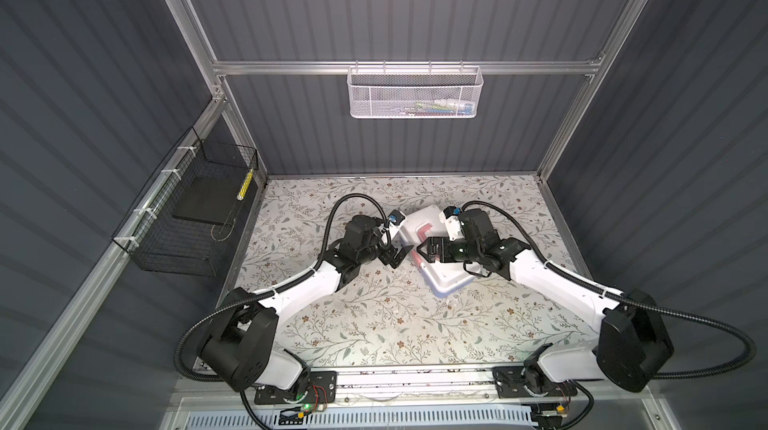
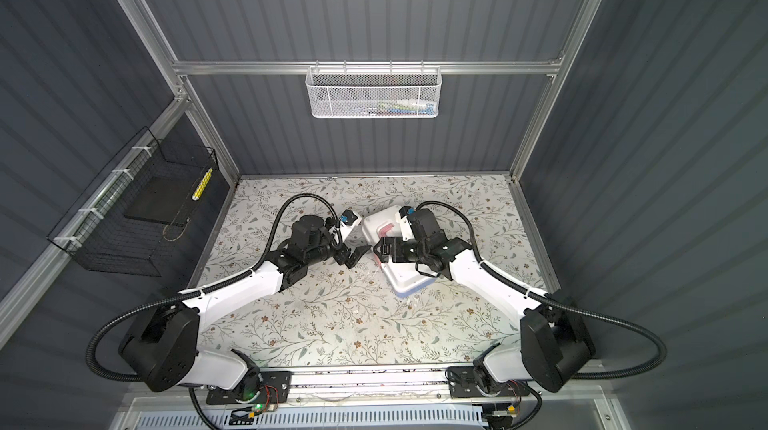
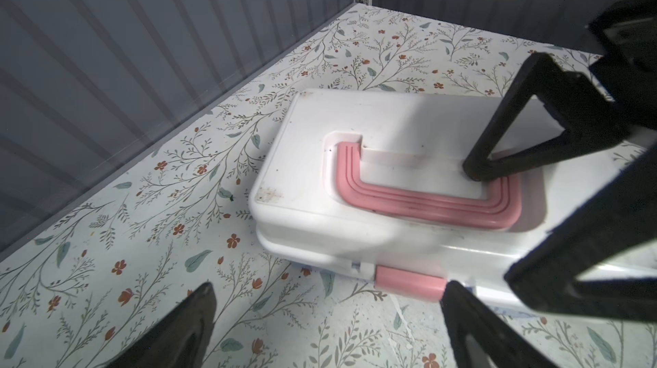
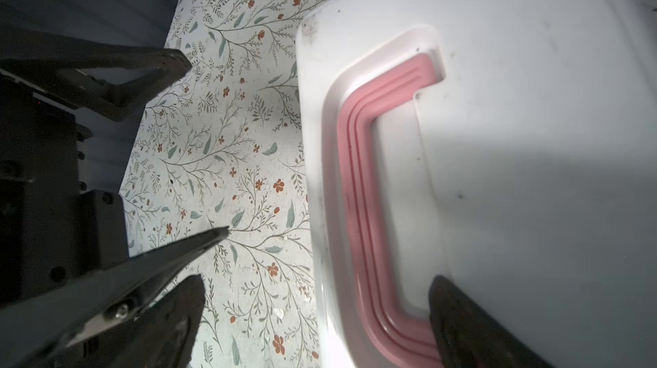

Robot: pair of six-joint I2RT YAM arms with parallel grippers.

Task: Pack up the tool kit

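Top views: tool kit [image 1: 422,222] lies on table [image 1: 374,324], lid [image 1: 449,276] shut, no loose tools seen; packing looks done, contents unverifiable. Left gripper [image 1: 400,255] and right gripper [image 1: 422,252] face each other at its edge.
Left wrist: left gripper [image 3: 329,288] spread, empty, just beside pink latch [image 3: 409,282].
Right wrist: right gripper [image 4: 318,282] spread, empty, 1 finger [image 4: 458,313] over handle [image 4: 355,188] end.

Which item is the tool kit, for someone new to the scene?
On the floral tabletop, right of centre under the right arm, lies a closed rectangular box, the tool kit. Unlike the white mesh basket and black wire basket on the walls, it has a solid white lid with a pink handle.
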